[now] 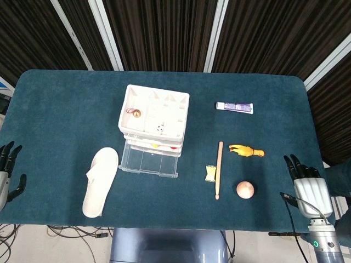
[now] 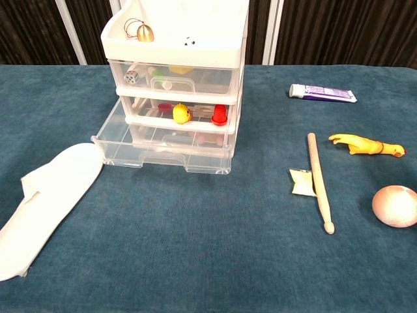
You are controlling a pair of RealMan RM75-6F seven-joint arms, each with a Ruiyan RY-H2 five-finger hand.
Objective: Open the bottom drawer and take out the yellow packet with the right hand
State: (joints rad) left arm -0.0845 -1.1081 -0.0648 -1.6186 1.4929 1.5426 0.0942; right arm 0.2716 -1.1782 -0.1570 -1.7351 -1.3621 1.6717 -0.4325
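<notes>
Both our hands hover over the table near its side edges, holding nothing: left hand (image 1: 6, 175) near the left edge, fingers apart; bottom drawer (image 2: 159, 151) pulled out over teal cloth (image 1: 66, 109); yellow packet (image 2: 301, 182) lying beside the wooden stick (image 2: 319, 182); right hand (image 1: 308, 185) released at the right edge.

Clear glossy plastic drawer unit (image 2: 171, 98), matt wooden stick (image 2: 319, 182), napped teal cloth tabletop (image 2: 208, 261)
</notes>
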